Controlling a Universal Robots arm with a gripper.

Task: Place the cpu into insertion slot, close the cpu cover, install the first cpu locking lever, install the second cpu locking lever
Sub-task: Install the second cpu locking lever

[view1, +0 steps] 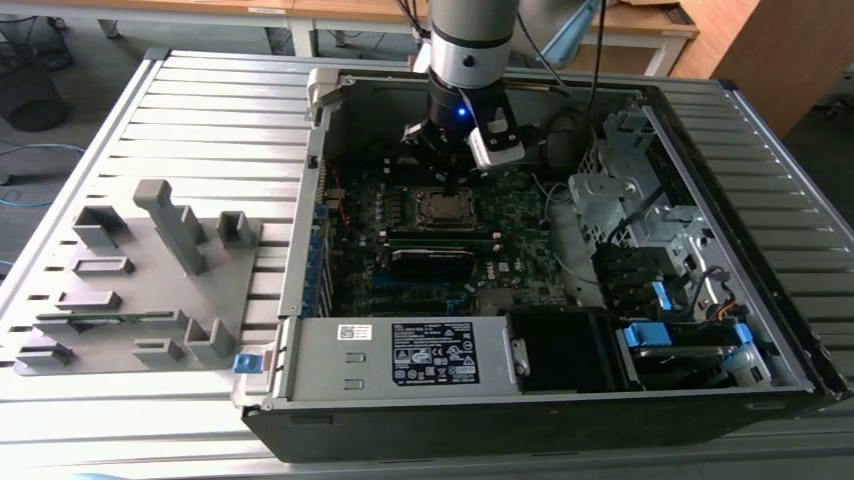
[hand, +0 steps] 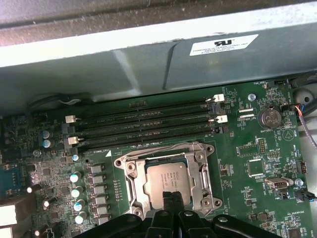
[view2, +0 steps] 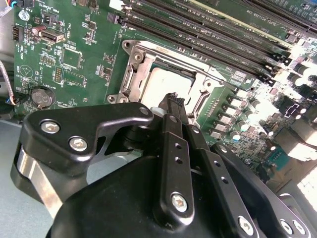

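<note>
**Claw poised over the seated chip**

The small flat square cpu with its dull silver-grey metal top (hand: 170,179) lies inside the square dark insertion slot with a silvery rim (hand: 130,184), in the middle of the green motherboard (view1: 514,215) of the open black computer case (view1: 747,330); it sits flat and square to the rim, so it reads as already placed. The thin square silver metal cpu cover (view2: 132,74) lies around the chip with the metal top showing through its window; judged from both wrist views it appears down, though whether the locking levers are latched cannot be told. The long black memory slots (hand: 143,124) run just beside the socket, on its side toward the case wall.

The black claw (view2: 174,101) hangs directly above the socket, its slim fingertips (hand: 172,199) brought together with little or no gap; it grips nothing, and its tips sit over the near edge of the chip, whether touching cannot be told. The case rests on a slatted grey metal worktop (view1: 200,110), with a grey moulded fixture (view1: 147,280) well apart on the exterior view's left.
</note>
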